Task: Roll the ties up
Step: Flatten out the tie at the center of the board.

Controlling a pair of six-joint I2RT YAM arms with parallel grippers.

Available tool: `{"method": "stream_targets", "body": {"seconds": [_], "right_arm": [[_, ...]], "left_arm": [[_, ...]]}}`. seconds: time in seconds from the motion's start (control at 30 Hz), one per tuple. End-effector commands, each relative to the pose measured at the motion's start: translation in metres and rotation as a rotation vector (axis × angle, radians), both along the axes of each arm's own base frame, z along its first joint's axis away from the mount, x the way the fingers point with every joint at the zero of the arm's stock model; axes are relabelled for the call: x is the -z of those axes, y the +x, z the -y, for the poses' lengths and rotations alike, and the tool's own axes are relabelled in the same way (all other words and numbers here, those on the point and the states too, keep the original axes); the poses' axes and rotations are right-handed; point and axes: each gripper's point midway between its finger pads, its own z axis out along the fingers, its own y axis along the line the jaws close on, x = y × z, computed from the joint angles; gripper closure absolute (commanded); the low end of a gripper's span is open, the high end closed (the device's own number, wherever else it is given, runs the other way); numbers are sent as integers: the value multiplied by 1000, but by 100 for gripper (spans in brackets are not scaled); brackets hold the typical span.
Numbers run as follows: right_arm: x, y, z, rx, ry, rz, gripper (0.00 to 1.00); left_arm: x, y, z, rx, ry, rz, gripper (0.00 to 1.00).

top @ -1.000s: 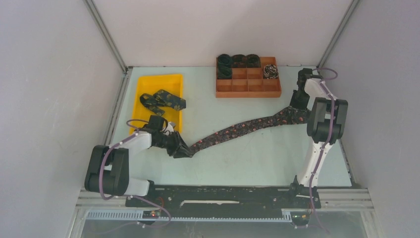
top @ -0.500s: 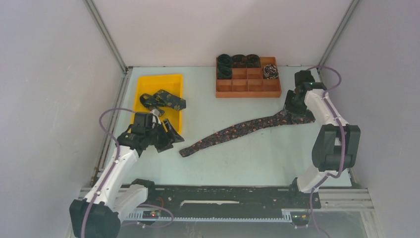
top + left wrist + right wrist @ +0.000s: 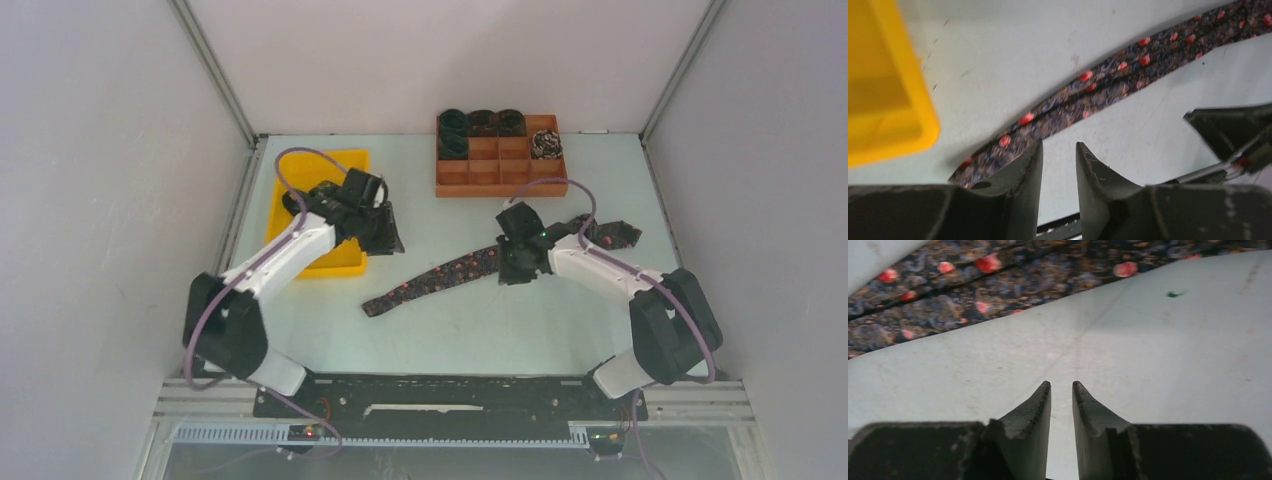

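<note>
One long dark tie with red specks (image 3: 450,272) lies flat and unrolled across the table, from the front centre-left to its wide end at the right. It shows in the left wrist view (image 3: 1108,82) and in the right wrist view (image 3: 998,290). My left gripper (image 3: 393,243) hovers above the table beside the yellow tray, behind the tie's narrow end. Its jaws (image 3: 1059,147) stand a little apart and hold nothing. My right gripper (image 3: 508,268) hangs over the tie's middle. Its jaws (image 3: 1061,385) stand slightly apart and empty over bare table.
A yellow tray (image 3: 340,165) sits at the back left; my left arm covers most of its contents. A wooden divided box (image 3: 500,172) at the back holds several rolled tie coils (image 3: 480,122). White walls close in on three sides.
Both grippers have let go of the tie, which now lies on the table. The left gripper rose and moved back to the tray. The right gripper swung left to the tie's middle.
</note>
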Motion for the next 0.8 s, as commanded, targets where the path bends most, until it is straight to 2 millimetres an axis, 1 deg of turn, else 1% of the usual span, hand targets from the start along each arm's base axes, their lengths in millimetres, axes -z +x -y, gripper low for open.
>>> {"method": "stream_targets", "body": {"seconds": [0.0, 0.1, 0.13, 0.2, 0.33, 0.4, 0.53, 0.67, 0.77], "right_arm": [[4, 16, -33, 73, 66, 67, 77], [21, 10, -53, 82, 86, 25, 80], [27, 8, -57, 91, 77, 12, 82], [34, 7, -60, 112, 27, 11, 85], [35, 18, -69, 133, -8, 26, 87], [38, 21, -69, 137, -46, 20, 88], [43, 29, -76, 128, -82, 6, 90], [51, 38, -81, 115, -113, -6, 91], [52, 43, -83, 108, -119, -1, 91]], "left_arm": [[2, 38, 31, 72, 12, 21, 65], [11, 52, 46, 102, 23, 3, 66], [15, 56, 48, 107, 30, -1, 67], [23, 64, 53, 114, 43, -12, 67], [44, 73, 62, 137, 54, -62, 69], [56, 73, 65, 146, 71, -97, 71], [72, 71, 68, 161, 95, -139, 72], [88, 64, 71, 184, 112, -195, 73], [100, 57, 72, 203, 118, -238, 74]]}}
